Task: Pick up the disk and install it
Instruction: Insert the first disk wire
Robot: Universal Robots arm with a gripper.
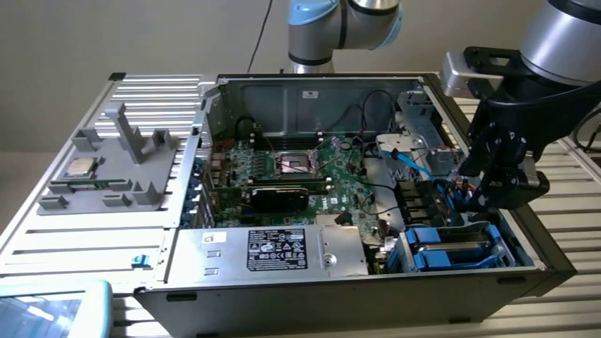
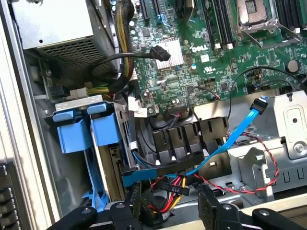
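Note:
The disk [image 1: 449, 248] sits in the drive bay at the case's near corner on the exterior view's right, edged by its bright blue carrier frame. In the wrist view two blue carrier tabs [image 2: 88, 127] stand side by side in that bay, and the drive's metal body is mostly hidden. My gripper [image 1: 490, 201] hangs above the case beside the bay, over a bundle of cables. It is open, its two black fingers [image 2: 211, 208] spread wide with nothing held between them, and the gripper [image 2: 175, 208] is apart from the carriers.
The open computer case [image 1: 188, 296] lies on a slatted table. A silver power supply box [image 1: 272, 250] with a black label fills its near side, the green motherboard [image 1: 310, 172] its middle. Blue [image 2: 240, 127] and red-black cables [image 2: 261, 165] cross below the gripper. A grey fixture tray with a CPU chip [image 1: 80, 167] lies on the exterior view's left.

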